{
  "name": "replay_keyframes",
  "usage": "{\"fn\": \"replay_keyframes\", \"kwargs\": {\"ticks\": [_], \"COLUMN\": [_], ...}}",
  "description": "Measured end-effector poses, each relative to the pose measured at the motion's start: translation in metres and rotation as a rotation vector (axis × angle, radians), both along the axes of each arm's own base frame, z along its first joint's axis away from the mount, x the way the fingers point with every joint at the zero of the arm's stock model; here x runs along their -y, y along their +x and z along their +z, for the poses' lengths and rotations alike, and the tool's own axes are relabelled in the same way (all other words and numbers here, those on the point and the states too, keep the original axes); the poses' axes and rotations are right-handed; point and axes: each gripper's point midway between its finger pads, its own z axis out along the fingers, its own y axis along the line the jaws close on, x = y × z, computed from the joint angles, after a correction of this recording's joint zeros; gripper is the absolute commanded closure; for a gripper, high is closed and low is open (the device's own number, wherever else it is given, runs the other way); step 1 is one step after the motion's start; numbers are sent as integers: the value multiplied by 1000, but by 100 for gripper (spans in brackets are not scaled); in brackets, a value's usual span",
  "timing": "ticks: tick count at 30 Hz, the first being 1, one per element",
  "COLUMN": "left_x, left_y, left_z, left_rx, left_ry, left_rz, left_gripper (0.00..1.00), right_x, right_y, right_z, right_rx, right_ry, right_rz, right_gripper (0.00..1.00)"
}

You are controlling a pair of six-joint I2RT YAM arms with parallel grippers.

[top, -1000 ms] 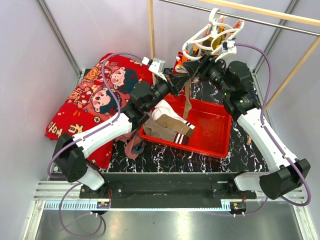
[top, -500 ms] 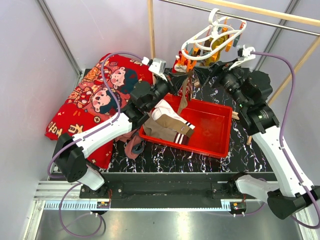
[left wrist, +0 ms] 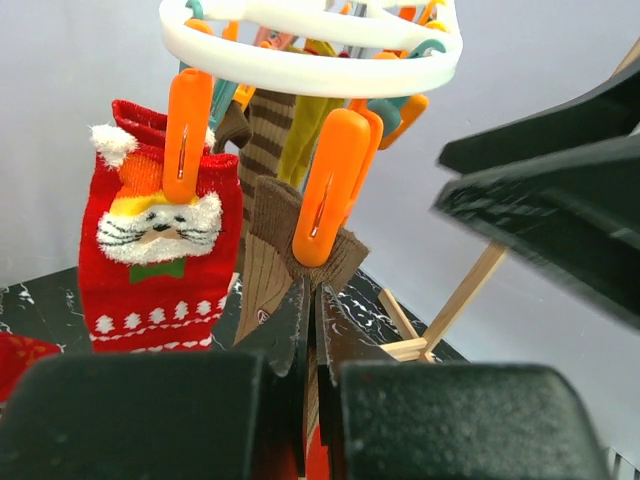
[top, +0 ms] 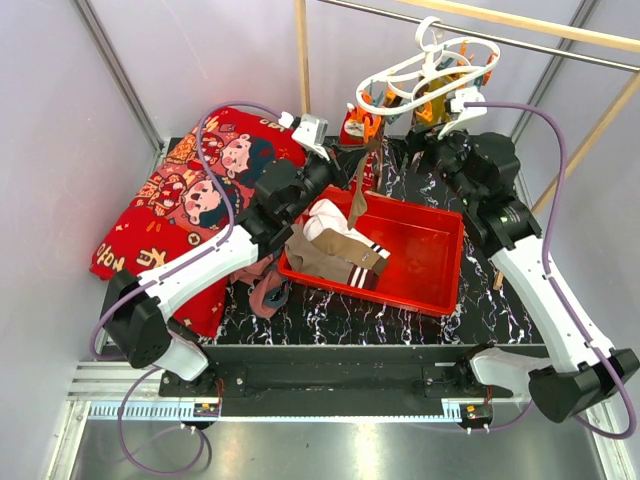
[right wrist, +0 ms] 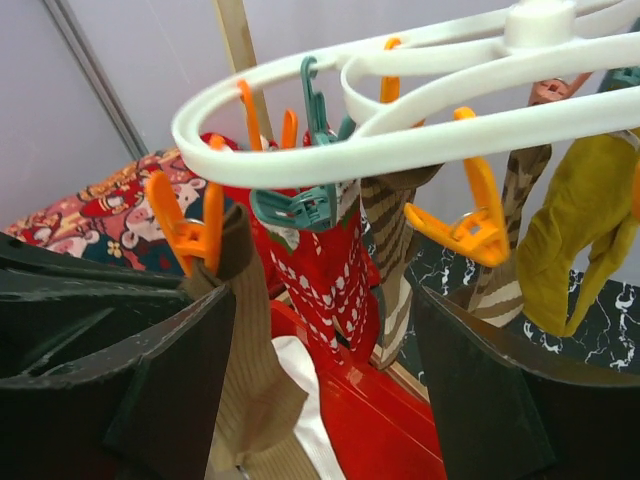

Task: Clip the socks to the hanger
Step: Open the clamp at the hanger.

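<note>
The white ring hanger (top: pixel 430 70) hangs from the rail at the back. A taupe-brown sock (left wrist: pixel 265 270) hangs from an orange peg (left wrist: pixel 325 185) on its ring. My left gripper (left wrist: pixel 312 292) is shut on this sock just below the peg; it also shows in the top view (top: pixel 347 165). My right gripper (right wrist: pixel 320 300) is open and empty below the ring (right wrist: pixel 400 110), with the brown sock (right wrist: pixel 240 370) by its left finger. In the top view it (top: pixel 428 150) sits right of the sock. More socks (top: pixel 335 245) lie in the red tray (top: pixel 440 300).
A red Christmas sock (left wrist: pixel 150 250), a striped sock (right wrist: pixel 390 220) and a yellow one (right wrist: pixel 580 240) hang from other pegs. A red cartoon cushion (top: pixel 190 190) lies left. A pink cloth bundle (top: pixel 268 290) sits by the tray. Wooden poles (top: pixel 301 60) stand behind.
My right gripper has drawn back to the right from the orange peg and stands open. The hanger hangs in about the same place. My left gripper still holds the brown sock.
</note>
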Motion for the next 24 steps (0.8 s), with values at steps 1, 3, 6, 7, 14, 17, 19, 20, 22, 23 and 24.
{"fn": "replay_keyframes", "kwargs": {"ticks": [1, 3, 6, 7, 14, 17, 19, 20, 22, 23, 24], "left_x": [-1, -3, -4, -4, -6, -6, -7, -7, -7, -8, -8], "left_y": [0, -1, -2, -2, -1, -1, -1, -1, -1, -2, -2], "left_z": [1, 3, 4, 4, 0, -2, -3, -3, -2, -2, -1], "left_rx": [2, 6, 6, 5, -5, -8, -8, -8, -7, -6, -5], "left_ry": [0, 1, 2, 5, 22, 29, 34, 35, 35, 35, 35], "left_rz": [1, 3, 3, 3, 8, 9, 10, 10, 11, 11, 11], "left_gripper": [100, 100, 100, 100, 100, 100, 100, 100, 100, 100, 100], "right_x": [-2, -7, -14, -16, -18, -22, -24, -26, -28, -29, -30], "right_y": [2, 6, 10, 12, 20, 22, 21, 21, 21, 21, 21], "right_z": [-4, -10, -15, -15, -8, -1, 3, 4, 6, 7, 7], "right_rx": [-2, -6, 0, 6, 48, 75, 89, 92, 101, 104, 106], "right_ry": [-16, -48, -88, -98, -134, -140, -144, -144, -146, -148, -149], "right_rz": [7, 32, 70, 80, 122, 153, 176, 186, 202, 209, 215], "right_gripper": [21, 23, 26, 27, 32, 35, 37, 39, 41, 42, 43]}}
